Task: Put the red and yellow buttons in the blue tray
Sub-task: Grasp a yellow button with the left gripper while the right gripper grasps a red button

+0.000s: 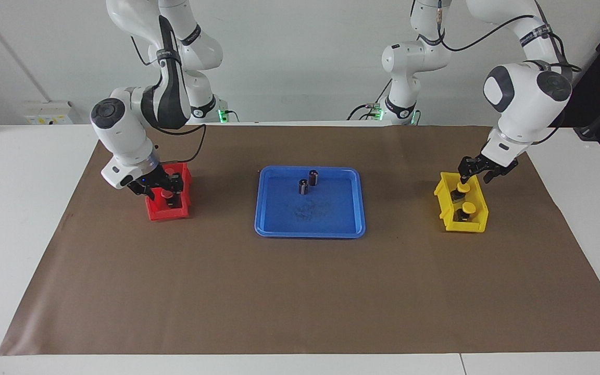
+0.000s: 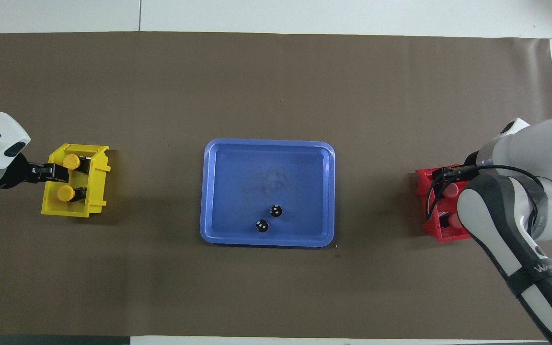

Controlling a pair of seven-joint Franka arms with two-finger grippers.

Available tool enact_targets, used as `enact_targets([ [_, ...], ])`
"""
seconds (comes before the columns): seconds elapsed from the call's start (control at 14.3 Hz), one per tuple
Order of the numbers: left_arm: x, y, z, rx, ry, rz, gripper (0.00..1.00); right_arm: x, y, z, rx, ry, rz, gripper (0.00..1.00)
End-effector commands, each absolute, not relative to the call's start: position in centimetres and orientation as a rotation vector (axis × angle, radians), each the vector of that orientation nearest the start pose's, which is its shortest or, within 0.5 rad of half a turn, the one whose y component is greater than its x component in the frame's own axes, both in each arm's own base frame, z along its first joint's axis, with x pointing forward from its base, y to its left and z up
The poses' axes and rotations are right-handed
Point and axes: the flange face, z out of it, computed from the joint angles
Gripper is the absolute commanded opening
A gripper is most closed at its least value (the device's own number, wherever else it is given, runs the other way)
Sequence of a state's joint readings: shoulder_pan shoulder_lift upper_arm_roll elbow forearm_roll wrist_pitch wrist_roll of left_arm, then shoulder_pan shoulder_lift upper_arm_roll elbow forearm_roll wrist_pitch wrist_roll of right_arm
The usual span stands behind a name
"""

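Yellow cap first: our left gripper (image 1: 473, 176) hangs low over the yellow bin (image 1: 461, 208), fingers apart above one yellow button (image 1: 463, 188), not visibly clamped. Right gripper (image 1: 167, 188) is still coming down over the red bin (image 1: 169, 198) toward a red button (image 1: 166, 194); grip we cannot tell. Blue tray (image 1: 349, 208) lies between the bins, holding only two dark cylinders (image 1: 309, 182), probably so either arm reaches it.

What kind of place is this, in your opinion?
Most likely a robotics laboratory, set up for a sorting test. Two white arms are mounted at a white table covered with brown paper, a blue tray sits between a small red bin and yellow bin, and the wall is bare.
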State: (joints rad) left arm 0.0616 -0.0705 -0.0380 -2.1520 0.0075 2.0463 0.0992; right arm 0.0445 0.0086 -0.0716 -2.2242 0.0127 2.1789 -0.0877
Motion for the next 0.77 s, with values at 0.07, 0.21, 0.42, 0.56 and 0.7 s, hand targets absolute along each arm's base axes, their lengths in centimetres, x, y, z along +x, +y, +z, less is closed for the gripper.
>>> enact_targets([
  [0.07,51.2,1.5,41.5,-3.141,0.106,0.048,0.7,50.3,-1.8,36.0,-3.112,-0.093,0.069,0.7],
  [0.21,51.1,2.4,40.9,-3.142,0.084,0.048,0.7,50.1,-1.8,35.9,-3.113,-0.093,0.057,0.69],
  [0.42,50.7,2.5,39.3,-3.142,0.079,0.039,0.7,50.0,-1.8,35.7,-3.112,-0.118,0.045,0.66],
  [0.56,50.4,2.5,38.4,-3.141,0.072,0.022,0.7,49.8,-1.9,35.2,-3.113,-0.146,0.023,0.65],
  [0.7,50.2,2.4,37.8,-3.142,0.072,0.024,0.7,49.5,-1.9,35.1,-3.113,-0.144,0.018,0.62],
])
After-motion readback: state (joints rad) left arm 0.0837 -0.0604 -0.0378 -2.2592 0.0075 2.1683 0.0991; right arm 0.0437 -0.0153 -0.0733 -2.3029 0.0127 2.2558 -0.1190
